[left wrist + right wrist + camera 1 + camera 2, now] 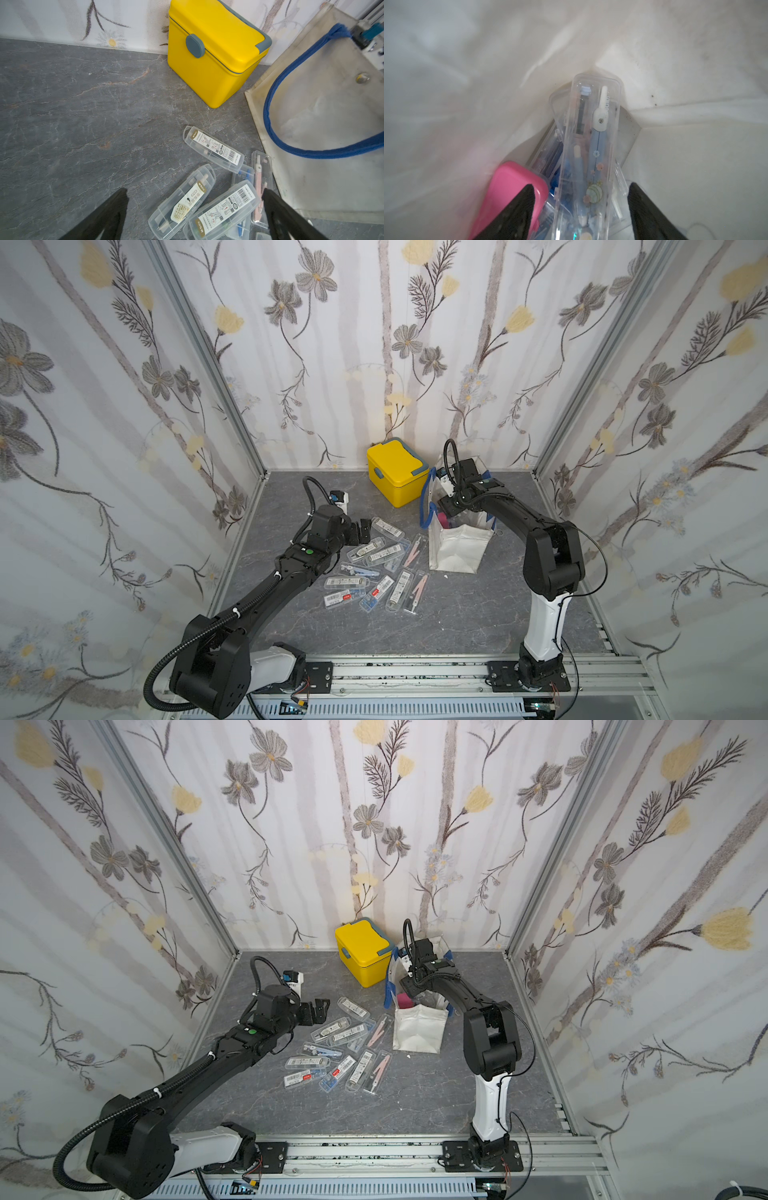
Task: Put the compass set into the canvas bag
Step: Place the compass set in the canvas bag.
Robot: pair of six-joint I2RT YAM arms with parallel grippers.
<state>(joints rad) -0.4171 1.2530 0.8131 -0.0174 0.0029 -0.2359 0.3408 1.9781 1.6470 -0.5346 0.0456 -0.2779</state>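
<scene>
1. The right gripper (580, 187) is nearest. Its black fingertips (527, 193) stand spread, clear of the compass set (591, 135) on both sides, so nothing is gripped.
2. The compass set, a blue compass in a clear hard case, lies inside the canvas bag (675, 62). It runs forward from between the fingers into a bottom corner, on top of other clear cases. A pink box (512, 182) sits just beside one finger.
3. The case looks light, rigid and slick. It is probably best pinched across its narrow width near the middle, since a hard squeeze might pop the lid.
4. Soft fabric walls crowd this gripper all round, and a blue strap handle (270, 116) droops at the mouth. A straight pull back out seems least likely to snag.
5. The left gripper (194, 192) has its jaws wide and empty above the loose compass cases (374, 572). These lie on the table (457, 614) under and just ahead of it. The yellow box (207, 62) stands farther ahead and the bag is alongside.
</scene>
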